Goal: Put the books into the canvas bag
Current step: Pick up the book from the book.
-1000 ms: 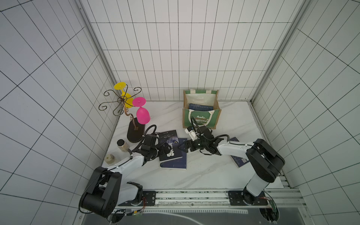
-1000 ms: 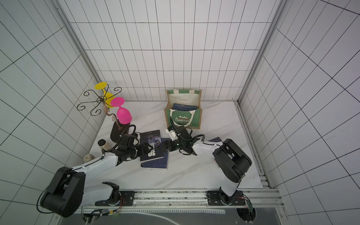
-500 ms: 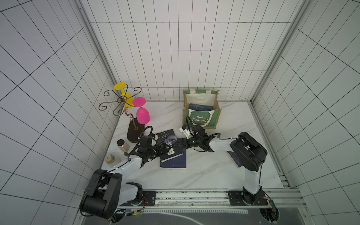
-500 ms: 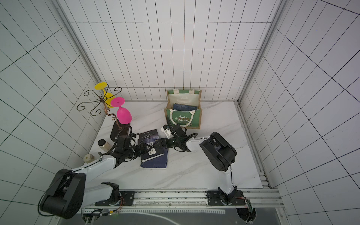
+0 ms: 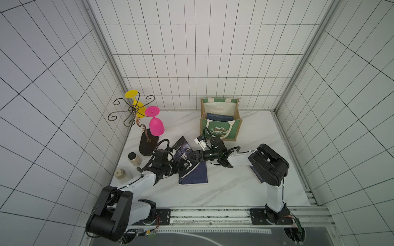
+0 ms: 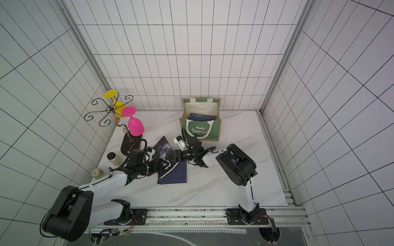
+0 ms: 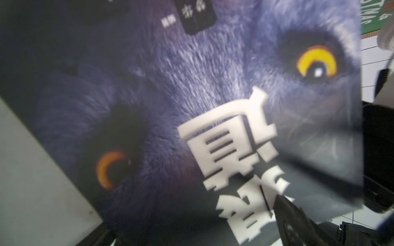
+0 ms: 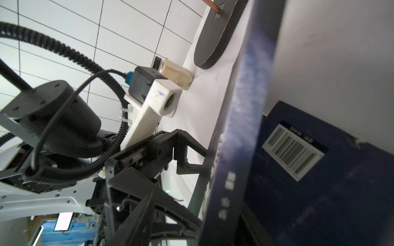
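canvas bag (image 5: 234, 130): stands upright near the back of the table (image 5: 215, 197), just right of centre in both top views. Its mouth is open and the green "CHRISTMAS" panel faces the arms.
bagged book (image 5: 219, 117): navy, standing inside the bag against the white lining.
black book (image 5: 182, 147): tilted up off the table at frame centre, below and left of the bag. Its lower end is over the navy book. The cover shows a furry face with yellow eyes and white Chinese characters, and it fills the left wrist view.
navy book (image 5: 196, 176): lies flat on the table, lower centre, barcode side up in the right wrist view.
third book (image 5: 254, 173): flat on the table at the right, mostly hidden under the right arm.
left gripper (image 5: 183, 167): jaws spread wide, fingertips against the black book's cover, clamped on nothing.
right gripper (image 5: 191, 159): reaches in from the right, with a finger on either face of the black book's edge. Whether they are pressing it cannot be told.
goblet rack (image 5: 133, 109): at the left edge of the table, with a pink goblet (image 5: 156, 127) and a yellow goblet (image 5: 136, 104) hanging from it.
jars (image 5: 134, 158): two small ones, at lower left beside the rack's base.
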{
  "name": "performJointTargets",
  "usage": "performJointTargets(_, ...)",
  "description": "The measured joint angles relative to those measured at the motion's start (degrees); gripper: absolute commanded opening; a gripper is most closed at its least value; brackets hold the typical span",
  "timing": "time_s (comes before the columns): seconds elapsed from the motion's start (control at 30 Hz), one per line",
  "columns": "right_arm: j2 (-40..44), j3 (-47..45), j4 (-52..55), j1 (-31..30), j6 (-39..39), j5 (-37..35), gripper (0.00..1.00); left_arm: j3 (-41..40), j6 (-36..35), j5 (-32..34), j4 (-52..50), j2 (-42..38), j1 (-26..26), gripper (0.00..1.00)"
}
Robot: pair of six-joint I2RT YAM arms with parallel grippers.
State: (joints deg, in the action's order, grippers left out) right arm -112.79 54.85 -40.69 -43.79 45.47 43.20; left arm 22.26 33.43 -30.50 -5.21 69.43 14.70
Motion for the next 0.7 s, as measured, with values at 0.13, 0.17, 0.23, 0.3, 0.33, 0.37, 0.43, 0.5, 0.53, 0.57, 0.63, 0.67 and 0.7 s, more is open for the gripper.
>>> performJointTargets(0.13, 1.2, -0.8, 3.7, 0.0, -0.6, -2.6, 0.0, 0.0, 0.2, -0.5, -2.0, -1.7, 0.3, 0.97)
performJointTargets(0.17, 2.2, -0.9, 5.2, 0.0, -1.1, -3.2, 0.0, 0.0, 0.2, -0.5, -2.6, -2.6, 0.3, 0.97)
performJointTargets(0.23, 4.6, -1.0, 8.5, 0.1, -2.3, -4.3, 0.0, 0.1, 0.2, -0.6, -4.1, -4.7, 0.3, 0.97)
performJointTargets(0.3, 7.7, -1.3, 11.7, 0.6, -4.0, -4.7, 0.0, 0.7, 0.2, -0.6, -6.5, -7.7, 0.3, 0.97)
performJointTargets(0.33, 9.6, -1.6, 13.2, 1.0, -4.9, -4.8, 0.0, 1.2, 0.3, -0.6, -7.5, -9.0, 0.3, 0.97)
performJointTargets(0.37, 11.8, -2.2, 14.7, 1.6, -5.9, -4.9, 0.0, 1.8, 0.4, -0.7, -8.6, -10.5, 0.4, 0.97)
performJointTargets(0.43, 16.6, -3.5, 18.1, 3.3, -7.8, -4.8, 0.0, 3.7, 0.4, -0.7, -11.1, -13.1, 0.5, 0.97)
performJointTargets(0.5, 22.1, -4.4, 22.8, 5.5, -10.5, -4.4, 0.0, 6.7, 0.2, -0.8, -14.3, -15.6, 0.5, 0.97)
performJointTargets(0.53, 24.3, -4.5, 25.1, 6.3, -11.8, -4.3, 0.0, 8.2, 0.0, -0.9, -15.5, -16.4, 0.5, 0.97)
performJointTargets(0.57, 27.0, -4.5, 28.0, 7.2, -13.4, -4.3, 0.0, 10.1, -0.4, -1.1, -16.8, -17.3, 0.6, 0.97)
performJointTargets(0.63, 31.7, -4.5, 33.1, 8.9, -16.7, -4.5, 0.0, 13.0, -1.2, -2.0, -18.4, -18.4, 0.6, 0.97)
performJointTargets(0.67, 34.2, -4.3, 36.2, 9.7, -18.5, -4.4, 0.0, 14.4, -1.9, -2.6, -19.3, -18.7, 0.6, 0.97)
performJointTargets(0.7, 36.4, -4.2, 38.9, 10.7, -20.4, -4.3, 0.0, 15.6, -2.7, -3.3, -20.2, -18.8, 0.6, 0.97)
